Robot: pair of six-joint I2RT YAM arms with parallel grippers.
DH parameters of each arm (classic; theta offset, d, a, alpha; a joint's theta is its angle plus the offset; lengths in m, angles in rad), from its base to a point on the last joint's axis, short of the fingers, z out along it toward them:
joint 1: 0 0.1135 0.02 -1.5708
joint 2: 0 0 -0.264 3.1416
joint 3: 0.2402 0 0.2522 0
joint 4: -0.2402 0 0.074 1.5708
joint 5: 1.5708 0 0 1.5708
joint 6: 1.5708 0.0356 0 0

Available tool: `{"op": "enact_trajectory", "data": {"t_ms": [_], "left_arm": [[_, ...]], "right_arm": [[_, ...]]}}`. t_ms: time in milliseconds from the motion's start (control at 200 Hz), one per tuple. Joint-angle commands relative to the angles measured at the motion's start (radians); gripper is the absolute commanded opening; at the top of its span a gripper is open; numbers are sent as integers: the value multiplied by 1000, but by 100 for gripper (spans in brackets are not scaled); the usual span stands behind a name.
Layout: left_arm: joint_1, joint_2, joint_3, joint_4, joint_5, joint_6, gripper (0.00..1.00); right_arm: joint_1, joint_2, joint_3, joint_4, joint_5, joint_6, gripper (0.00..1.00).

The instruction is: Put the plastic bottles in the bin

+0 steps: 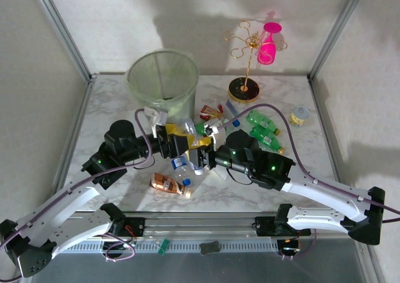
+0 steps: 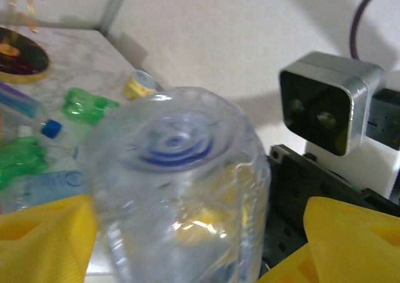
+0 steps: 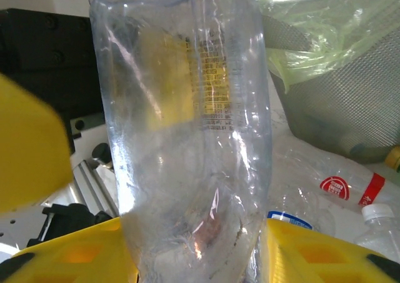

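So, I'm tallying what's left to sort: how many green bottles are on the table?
2. One green bottle lies right of centre, the second green bottle just nearer, beside it. Others may be hidden from view.

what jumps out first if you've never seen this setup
The two arms meet mid-table, with a clear bottle between the yellow fingers of the right claw and the left claw. Behind them stands the big grey-green bin, and at the back right a gold wire stand holds something hot pink.
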State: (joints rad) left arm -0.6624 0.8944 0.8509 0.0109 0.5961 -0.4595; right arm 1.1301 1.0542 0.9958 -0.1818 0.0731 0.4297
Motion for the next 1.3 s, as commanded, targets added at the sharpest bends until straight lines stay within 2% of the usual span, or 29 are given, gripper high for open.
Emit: {"op": "enact_trajectory", "data": {"t_ms": [0, 290, 481, 561, 641, 681, 761, 801, 961, 1202, 1297], "left_arm": [[-42, 24, 46, 62, 74, 10, 82], [-50, 26, 86, 62, 23, 32, 65], [-52, 67, 97, 75, 62, 29, 44], [-52, 71, 101, 91, 66, 20, 43], [-51, 70, 120, 83, 47, 27, 43], [-50, 71, 137, 61, 16, 42, 43], [-45, 91, 189, 1, -50, 79, 43], [-40, 109, 221, -28, -95, 92, 43], [13, 241, 414, -199, -345, 124, 41], [121, 387, 617, -217, -498, 71, 40], [154, 453, 687, -218, -566, 69, 40]], "right_arm": [[0, -21, -10, 56, -39, -18, 50], [-1, -47, -39, 71, -41, -21, 50], [0, -42, -46, 75, -41, -23, 50], [-1, -42, -46, 63, -23, -24, 50], [-1, -55, -47, 50, 14, -25, 57], [0, -64, -45, 43, 38, -21, 59], [0, -80, -37, 35, 61, -24, 72], [0, -87, -33, 32, 67, -26, 75], [-1, -119, -11, -2, 113, -44, 77], [-1, -171, 9, -43, 191, -67, 77], [-2, -165, 31, -85, 266, -68, 77]]}}
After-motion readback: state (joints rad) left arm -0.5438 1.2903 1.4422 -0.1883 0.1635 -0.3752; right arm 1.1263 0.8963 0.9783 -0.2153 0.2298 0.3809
